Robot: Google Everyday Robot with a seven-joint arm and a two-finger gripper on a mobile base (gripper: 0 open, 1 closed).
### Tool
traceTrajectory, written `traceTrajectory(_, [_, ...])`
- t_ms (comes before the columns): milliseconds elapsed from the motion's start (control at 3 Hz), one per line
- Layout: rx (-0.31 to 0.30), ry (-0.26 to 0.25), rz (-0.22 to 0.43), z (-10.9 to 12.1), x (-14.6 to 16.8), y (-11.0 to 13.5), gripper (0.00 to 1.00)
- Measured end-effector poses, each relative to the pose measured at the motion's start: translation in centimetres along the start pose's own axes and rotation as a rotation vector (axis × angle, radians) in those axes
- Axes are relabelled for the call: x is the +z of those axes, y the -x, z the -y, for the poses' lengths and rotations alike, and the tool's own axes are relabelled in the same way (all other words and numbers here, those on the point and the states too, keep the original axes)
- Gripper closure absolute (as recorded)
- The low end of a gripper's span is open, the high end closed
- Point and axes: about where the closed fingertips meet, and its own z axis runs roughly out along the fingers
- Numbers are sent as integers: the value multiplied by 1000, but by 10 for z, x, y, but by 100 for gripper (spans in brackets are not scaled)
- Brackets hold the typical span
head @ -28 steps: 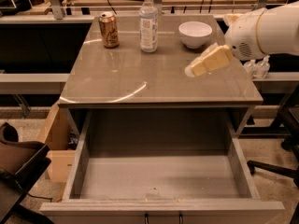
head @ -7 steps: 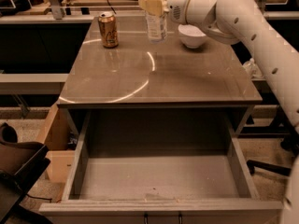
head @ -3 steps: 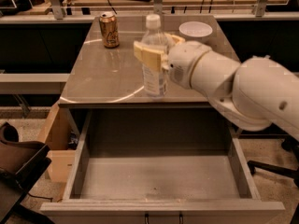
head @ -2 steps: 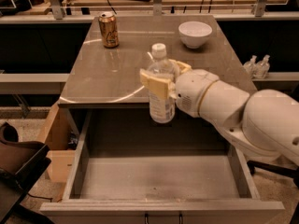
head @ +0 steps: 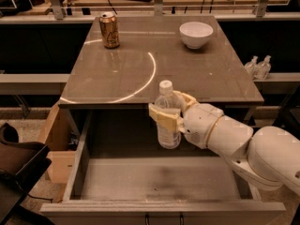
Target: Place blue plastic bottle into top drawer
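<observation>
The blue plastic bottle, clear with a white cap, is held upright in my gripper, which is shut around its middle. The bottle hangs above the back part of the open top drawer, its base a little above the grey drawer bottom. My white arm reaches in from the lower right, over the drawer's right side. The drawer is pulled fully out and has nothing in it.
On the tabletop stand a gold drink can at the back left and a white bowl at the back right. Two small spray bottles sit on a shelf to the right. A cardboard box stands left of the drawer.
My gripper took the bottle from the back of the table, carried it forward over the table's front edge, and lowered it down over the open drawer.
</observation>
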Motion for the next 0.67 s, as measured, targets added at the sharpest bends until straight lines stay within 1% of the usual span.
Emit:
traceTrajectory(333, [-5,43,19,16,6,-43,100])
traceTrajectory(667, [-1,89,53,32,15,-80,100])
